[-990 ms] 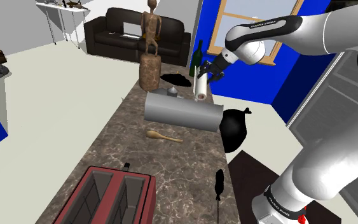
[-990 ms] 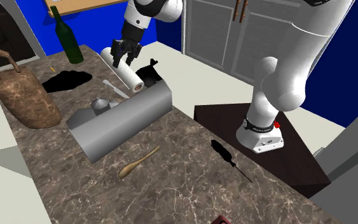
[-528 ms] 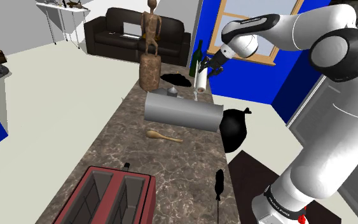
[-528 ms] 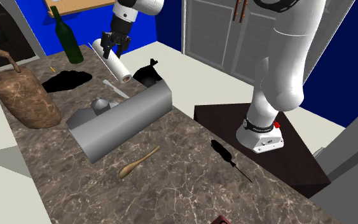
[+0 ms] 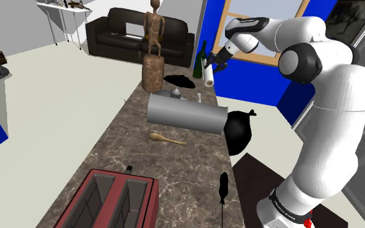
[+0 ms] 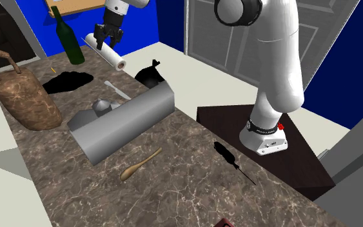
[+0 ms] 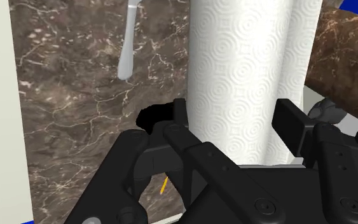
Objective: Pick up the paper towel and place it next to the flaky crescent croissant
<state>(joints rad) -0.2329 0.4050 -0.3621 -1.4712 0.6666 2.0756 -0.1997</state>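
Step 1 looks done: the gripper [image 7: 234, 118] clasps the white paper towel [image 6: 109, 55] between its 2 fingers [image 7: 290, 124], tilted in the air above the far end of the counter [image 6: 193, 161] near the green bottle [image 6: 66, 39]; carrying it over and setting it beside the croissant remains.

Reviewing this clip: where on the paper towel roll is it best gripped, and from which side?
Grip the paper towel roll across its round body near one end, coming in square to its long axis, as the gripper does now. The curved sides give the two fingers opposite faces, and the wrist view shows them clasping it.
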